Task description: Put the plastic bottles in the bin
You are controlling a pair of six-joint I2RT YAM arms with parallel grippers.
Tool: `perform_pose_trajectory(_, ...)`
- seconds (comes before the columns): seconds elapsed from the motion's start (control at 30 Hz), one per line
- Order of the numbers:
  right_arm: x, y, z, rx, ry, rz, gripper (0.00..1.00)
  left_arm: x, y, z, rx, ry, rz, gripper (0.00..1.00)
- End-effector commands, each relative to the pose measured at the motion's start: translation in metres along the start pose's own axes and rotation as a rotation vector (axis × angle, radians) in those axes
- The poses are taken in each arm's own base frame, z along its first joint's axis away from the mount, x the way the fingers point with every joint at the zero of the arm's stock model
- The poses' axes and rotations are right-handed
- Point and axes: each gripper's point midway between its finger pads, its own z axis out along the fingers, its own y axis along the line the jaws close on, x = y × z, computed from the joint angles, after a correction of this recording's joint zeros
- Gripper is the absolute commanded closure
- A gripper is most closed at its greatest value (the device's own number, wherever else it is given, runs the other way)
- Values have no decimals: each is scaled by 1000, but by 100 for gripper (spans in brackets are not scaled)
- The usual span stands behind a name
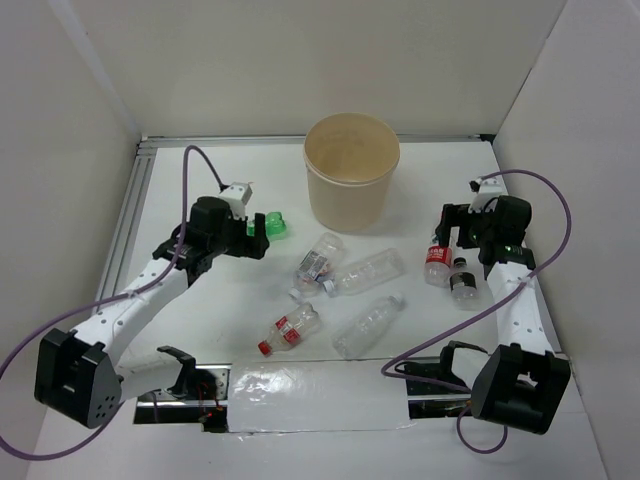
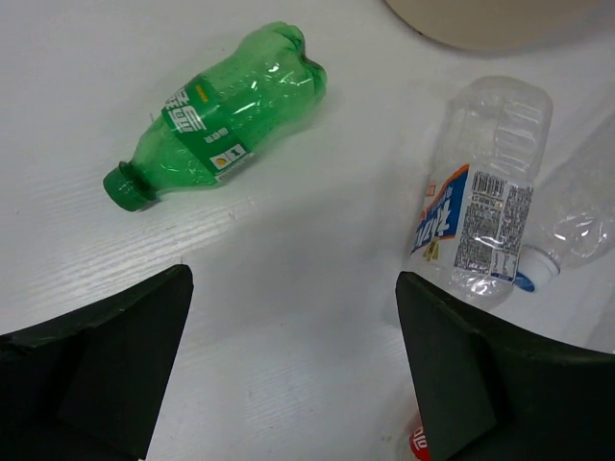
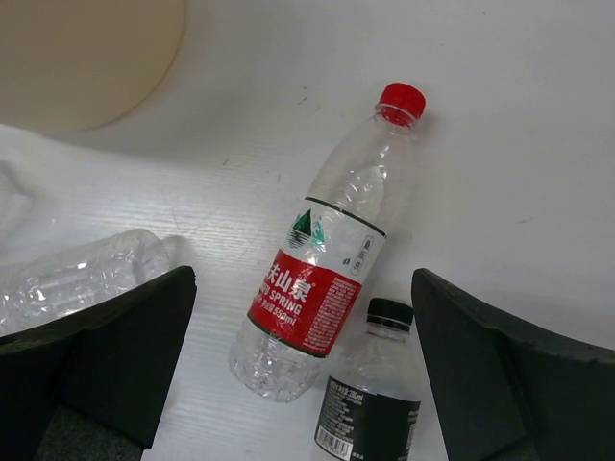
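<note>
We see both grippers w/ jaws wide apart, gripping nothing: left gripper (image 2: 293,288) over the matte white table (image 2: 288,384) near a lobed green bottle (image 2: 226,115) lying on its side, right gripper (image 3: 303,288) above a clear crinkled bottle (image 3: 322,279) w/ red cap & label, a black-capped bottle (image 3: 370,394) beside it. Other clear bottles (image 1: 367,272) lie mid-table. The round, smooth beige bin (image 1: 350,205), rolled rim, stands upright behind them.
</note>
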Motion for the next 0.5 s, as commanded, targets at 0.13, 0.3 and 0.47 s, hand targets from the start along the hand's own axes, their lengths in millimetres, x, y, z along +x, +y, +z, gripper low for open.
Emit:
perform_pose_trajectory(0.13, 4, -1, 4, -50, 49, -39, 0, 0, -12, 15, 18, 45, 209, 0)
perform_pose_trajectory(0.3, 8, 4, 2, -118, 42, -65, 88, 9, -12, 28, 13, 68, 334, 0)
perform_pose_trajectory(0.47, 18, 14, 1, -173, 61, -70, 16, 9, -5, 43, -24, 71, 417, 0)
